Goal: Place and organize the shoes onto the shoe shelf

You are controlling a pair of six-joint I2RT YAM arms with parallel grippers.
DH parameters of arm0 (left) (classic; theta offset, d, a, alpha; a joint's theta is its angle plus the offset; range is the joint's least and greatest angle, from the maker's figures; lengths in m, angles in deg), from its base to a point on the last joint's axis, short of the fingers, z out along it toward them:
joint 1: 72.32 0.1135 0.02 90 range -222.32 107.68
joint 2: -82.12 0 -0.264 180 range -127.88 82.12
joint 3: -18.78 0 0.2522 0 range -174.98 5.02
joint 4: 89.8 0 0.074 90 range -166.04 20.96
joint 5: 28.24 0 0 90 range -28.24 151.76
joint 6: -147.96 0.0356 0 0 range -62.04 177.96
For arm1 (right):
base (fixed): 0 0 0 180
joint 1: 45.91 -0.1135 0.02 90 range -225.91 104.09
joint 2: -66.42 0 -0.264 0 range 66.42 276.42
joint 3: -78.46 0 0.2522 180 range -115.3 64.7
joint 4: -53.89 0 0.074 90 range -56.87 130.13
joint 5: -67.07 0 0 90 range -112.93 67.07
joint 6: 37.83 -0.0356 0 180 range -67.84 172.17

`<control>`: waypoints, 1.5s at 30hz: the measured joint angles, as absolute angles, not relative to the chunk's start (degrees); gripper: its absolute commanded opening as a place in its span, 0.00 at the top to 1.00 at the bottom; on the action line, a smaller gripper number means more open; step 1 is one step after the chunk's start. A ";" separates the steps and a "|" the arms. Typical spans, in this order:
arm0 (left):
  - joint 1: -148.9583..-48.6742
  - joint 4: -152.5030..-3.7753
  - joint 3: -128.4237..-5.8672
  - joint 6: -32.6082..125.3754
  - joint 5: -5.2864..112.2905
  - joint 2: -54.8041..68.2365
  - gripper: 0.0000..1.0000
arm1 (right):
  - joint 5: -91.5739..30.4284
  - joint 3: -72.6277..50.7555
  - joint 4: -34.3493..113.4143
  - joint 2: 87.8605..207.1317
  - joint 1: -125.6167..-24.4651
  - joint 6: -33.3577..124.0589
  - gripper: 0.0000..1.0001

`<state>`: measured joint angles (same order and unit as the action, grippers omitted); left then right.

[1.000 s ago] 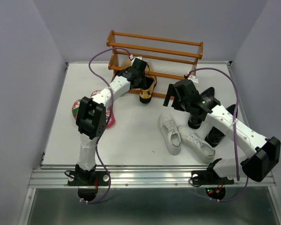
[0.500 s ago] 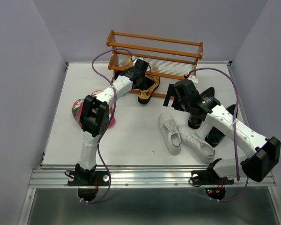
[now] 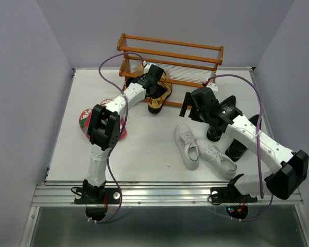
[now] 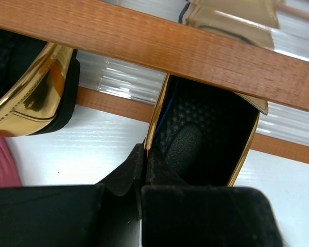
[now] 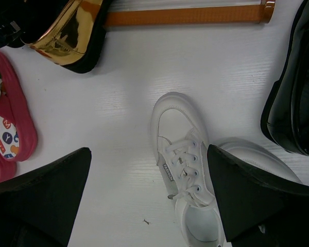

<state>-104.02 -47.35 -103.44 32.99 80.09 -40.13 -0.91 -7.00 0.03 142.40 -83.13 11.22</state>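
My left gripper (image 3: 153, 86) (image 4: 144, 154) is shut on the side wall of a gold loafer (image 3: 157, 100) (image 4: 206, 128). The loafer's toe reaches under a rail (image 4: 170, 46) into the lower tier of the orange-brown shoe shelf (image 3: 170, 55). A second gold loafer (image 4: 36, 98) lies just left of it. My right gripper (image 3: 188, 109) (image 5: 149, 200) is open and empty above the white sneakers (image 3: 188, 146) (image 5: 183, 154). Two black boots (image 3: 236, 145) (image 5: 293, 103) stand to the right. The pink flip-flops (image 3: 85, 118) (image 5: 5, 128) lie at the left.
The second white sneaker (image 3: 217, 157) lies beside the first, near the right arm. The shelf's upper tier (image 3: 170, 42) holds nothing that I can see. The left arm's purple cable (image 3: 110, 64) loops in front of the shelf's left end.
My left gripper has closed on the gold loafer and turned it a little, heel end to the left; its toe still lies under the lower rail. The right arm has not moved.
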 measured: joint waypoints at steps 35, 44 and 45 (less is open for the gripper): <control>-98.82 -55.57 -97.58 28.55 80.16 -35.17 1.00 | -0.91 -6.81 -0.60 142.40 -83.13 11.17 0.00; -98.40 -56.70 -96.56 28.10 79.54 -37.18 0.90 | -0.91 -6.81 -0.69 142.40 -83.13 11.17 0.00; -98.32 -56.81 -96.56 28.10 79.41 -37.29 0.87 | -0.91 -6.81 -0.69 142.40 -83.13 11.17 0.00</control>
